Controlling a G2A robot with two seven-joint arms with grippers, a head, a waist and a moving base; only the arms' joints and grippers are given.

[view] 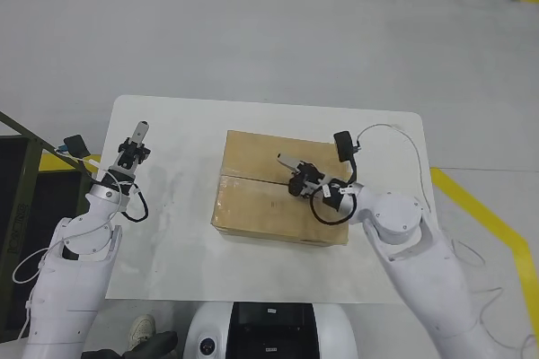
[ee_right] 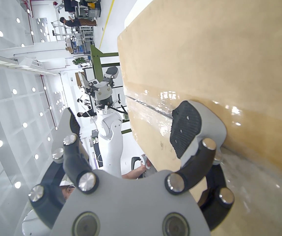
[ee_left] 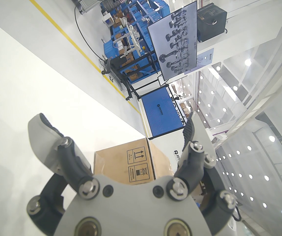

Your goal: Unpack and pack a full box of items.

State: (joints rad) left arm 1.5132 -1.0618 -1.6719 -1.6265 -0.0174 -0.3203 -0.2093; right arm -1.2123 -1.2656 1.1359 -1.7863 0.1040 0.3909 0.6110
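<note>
A closed cardboard box [view: 269,184] lies in the middle of the white table, with a taped seam [ee_right: 150,106] running across its top. My right gripper [view: 293,169] is over the box's top near its middle. It is open [ee_right: 128,126], and one pad [ee_right: 186,128] lies against the cardboard beside the seam. My left gripper [view: 136,144] hangs over bare table to the left of the box, well apart from it. In the left wrist view it stands open [ee_left: 117,128] with nothing between its fingers, and the box's side [ee_left: 126,163] shows beyond it.
The white table [view: 180,260] has bare surface to the left of the box and in front of it. A dark green frame [view: 9,206] stands off the table's left edge. Yellow floor tape [view: 490,215] runs at the right.
</note>
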